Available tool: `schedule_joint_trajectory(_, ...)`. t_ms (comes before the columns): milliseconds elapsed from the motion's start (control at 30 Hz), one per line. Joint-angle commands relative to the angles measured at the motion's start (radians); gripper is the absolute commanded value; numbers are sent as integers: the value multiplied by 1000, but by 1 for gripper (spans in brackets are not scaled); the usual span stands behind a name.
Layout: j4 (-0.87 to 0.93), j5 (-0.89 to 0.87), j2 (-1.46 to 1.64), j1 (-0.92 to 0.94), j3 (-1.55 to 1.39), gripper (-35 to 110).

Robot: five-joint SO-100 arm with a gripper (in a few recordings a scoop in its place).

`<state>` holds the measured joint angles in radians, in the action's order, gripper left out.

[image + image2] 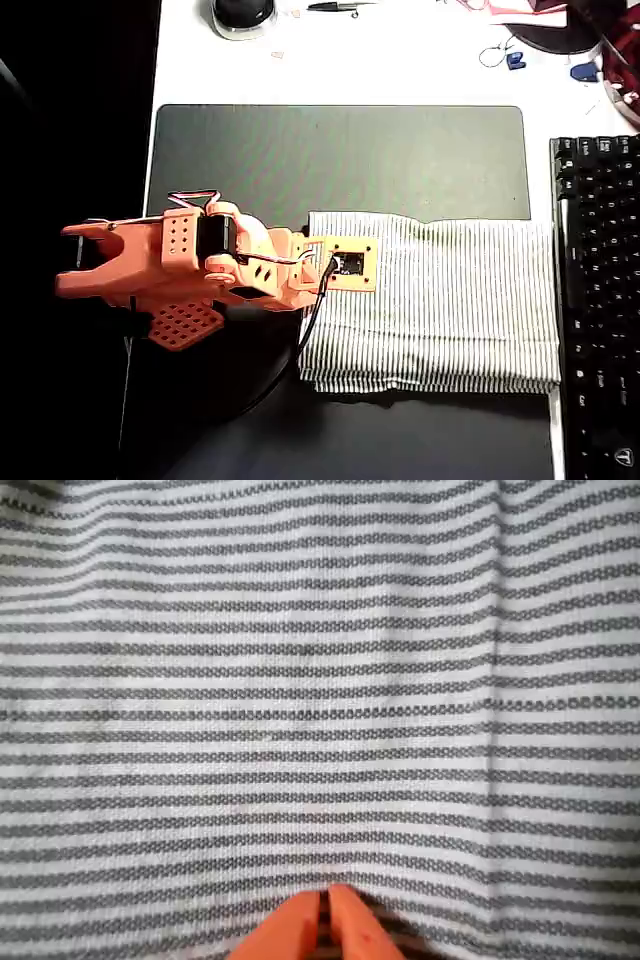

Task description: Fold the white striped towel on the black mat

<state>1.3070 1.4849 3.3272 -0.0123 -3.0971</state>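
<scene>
Jaws (328, 920) pressed together, tips on the white striped towel (450, 300): thin, limp, light cloth on the black mat (340, 160). Best pinch its nine o'clock edge.

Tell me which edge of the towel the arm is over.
The left edge of the white striped towel in the overhead view; the gripper sits there, while the right edge lies by the keyboard.

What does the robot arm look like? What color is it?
The arm is bright orange plastic, chunky, with rows of small holes in some panels. Red, white and black cables run along it. A flat orange frame holds a small dark camera. The gripper ends in two pointed orange fingers.
</scene>
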Motion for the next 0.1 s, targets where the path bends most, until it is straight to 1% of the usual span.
schedule_joint_trajectory(0, 9, -11, 6, 6, -17, 0)
schedule_joint_trajectory(67, 9, -11, 6, 6, -17, 0)
